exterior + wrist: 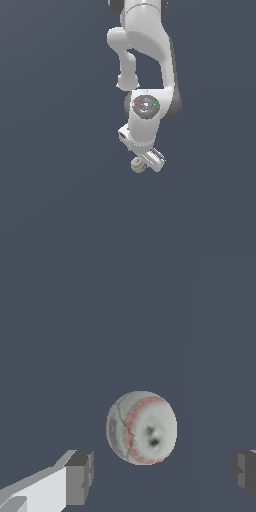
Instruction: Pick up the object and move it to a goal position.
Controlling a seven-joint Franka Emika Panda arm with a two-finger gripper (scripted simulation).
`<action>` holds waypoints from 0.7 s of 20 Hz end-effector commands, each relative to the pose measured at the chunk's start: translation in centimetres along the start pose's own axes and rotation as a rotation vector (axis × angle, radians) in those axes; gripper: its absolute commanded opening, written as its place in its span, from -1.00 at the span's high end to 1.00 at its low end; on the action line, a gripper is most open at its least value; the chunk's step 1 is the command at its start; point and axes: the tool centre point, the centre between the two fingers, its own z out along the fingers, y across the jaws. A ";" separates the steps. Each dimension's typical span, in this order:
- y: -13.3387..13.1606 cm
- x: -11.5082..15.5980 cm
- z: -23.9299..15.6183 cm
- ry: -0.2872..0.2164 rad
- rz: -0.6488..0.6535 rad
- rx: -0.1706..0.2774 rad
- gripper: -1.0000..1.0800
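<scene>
The object, an off-white ball with thin red curved seams, lies on the dark grey floor. In the wrist view it sits beyond my two fingertips, with a clear gap on each side, so nothing touches it. My gripper is open but still short of it. One light finger and one darker finger show at the picture's edges. In the exterior view the ball peeks out just under the white hand, and the gripper is lowered right over it, its fingers mostly hidden by the hand.
The white arm comes down from the top of the exterior view. Plain dark grey floor surrounds the ball on all sides, with no other objects in view.
</scene>
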 end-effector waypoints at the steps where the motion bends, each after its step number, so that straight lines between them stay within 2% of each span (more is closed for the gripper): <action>1: -0.2 0.1 0.3 0.003 0.037 0.000 -0.92; 14: -0.6 0.2 1.0 0.008 0.085 -0.001 -0.92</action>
